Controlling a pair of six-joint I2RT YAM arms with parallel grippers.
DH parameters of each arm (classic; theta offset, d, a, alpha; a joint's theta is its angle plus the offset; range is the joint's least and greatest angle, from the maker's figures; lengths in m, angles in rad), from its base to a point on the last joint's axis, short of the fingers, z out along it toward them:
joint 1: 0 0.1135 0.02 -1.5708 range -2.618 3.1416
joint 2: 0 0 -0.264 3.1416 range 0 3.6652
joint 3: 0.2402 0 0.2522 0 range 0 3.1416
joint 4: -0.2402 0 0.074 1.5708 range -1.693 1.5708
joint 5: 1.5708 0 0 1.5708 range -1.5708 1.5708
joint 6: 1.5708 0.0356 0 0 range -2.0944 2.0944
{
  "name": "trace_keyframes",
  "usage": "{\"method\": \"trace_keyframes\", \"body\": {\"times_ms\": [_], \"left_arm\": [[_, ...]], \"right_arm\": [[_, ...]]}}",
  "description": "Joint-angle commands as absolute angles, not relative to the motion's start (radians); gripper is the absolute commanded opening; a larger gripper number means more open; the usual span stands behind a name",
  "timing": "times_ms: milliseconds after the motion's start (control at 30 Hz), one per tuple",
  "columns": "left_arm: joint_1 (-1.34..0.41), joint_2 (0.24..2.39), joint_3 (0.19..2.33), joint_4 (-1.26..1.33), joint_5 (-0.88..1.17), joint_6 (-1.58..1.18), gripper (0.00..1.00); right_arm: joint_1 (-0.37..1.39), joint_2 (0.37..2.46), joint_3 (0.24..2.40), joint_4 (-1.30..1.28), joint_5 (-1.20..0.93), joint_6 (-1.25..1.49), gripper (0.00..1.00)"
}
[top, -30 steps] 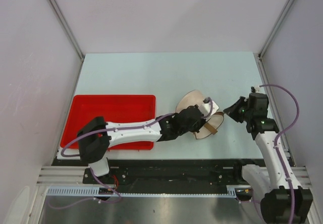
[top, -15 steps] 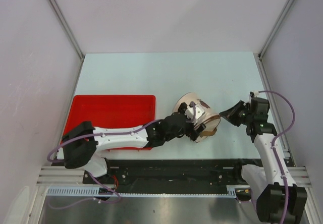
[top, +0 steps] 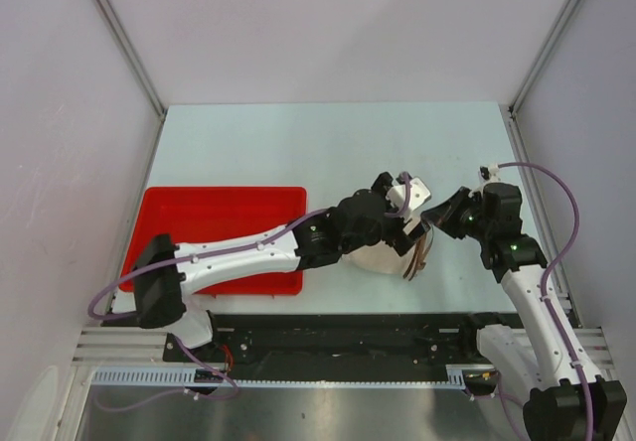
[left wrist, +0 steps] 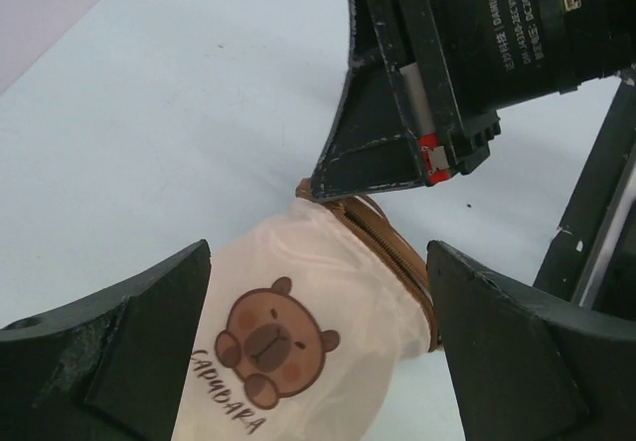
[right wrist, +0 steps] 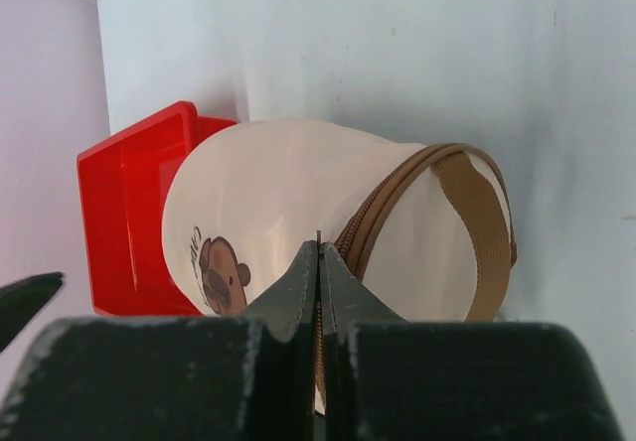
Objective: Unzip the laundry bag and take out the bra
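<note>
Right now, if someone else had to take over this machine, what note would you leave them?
Left claw: spread wide above the cream-white mesh laundry bag, holding nothing.
Right claw: shut, tips at the bag's brown zipper rim; I cannot tell whether it has the pull.
Done: right claw brought to the bag's zipper.
Left: no opening shows and the bra is not in view, so run the zipper round, then take the bra out.

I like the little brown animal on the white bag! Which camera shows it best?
The left wrist view: the brown cartoon animal faces the camera whole, on the cream-white drum-shaped laundry bag. The right wrist view shows it small, near the bag's edge. The top view doesn't show it.
</note>
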State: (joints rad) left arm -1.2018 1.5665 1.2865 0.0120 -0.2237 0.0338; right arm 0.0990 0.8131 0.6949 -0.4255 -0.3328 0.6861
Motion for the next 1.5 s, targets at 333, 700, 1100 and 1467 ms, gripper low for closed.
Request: {"method": "trace_keyframes", "body": {"times_ms": [333,700,1100,1467], "left_arm": [[-1.299,1.732,1.433,-0.169,-0.293,-0.241,1.00],[-1.301,1.865,1.543,-0.179,-0.485,-0.210,0.61],[-1.269,1.660,1.353,-0.037,-0.448,-0.149,0.00],[-1.210,1.388,1.097,0.211,-0.500,-0.182,0.00]], "right_arm": [[0.109,0.808,0.746,-0.431,-0.310,0.719,0.00],[0.101,0.795,0.746,-0.446,-0.318,0.709,0.00],[-0.110,0.865,0.715,-0.445,-0.327,0.629,0.00],[-0.156,1.014,0.580,-0.275,-0.477,0.692,0.00]]}}
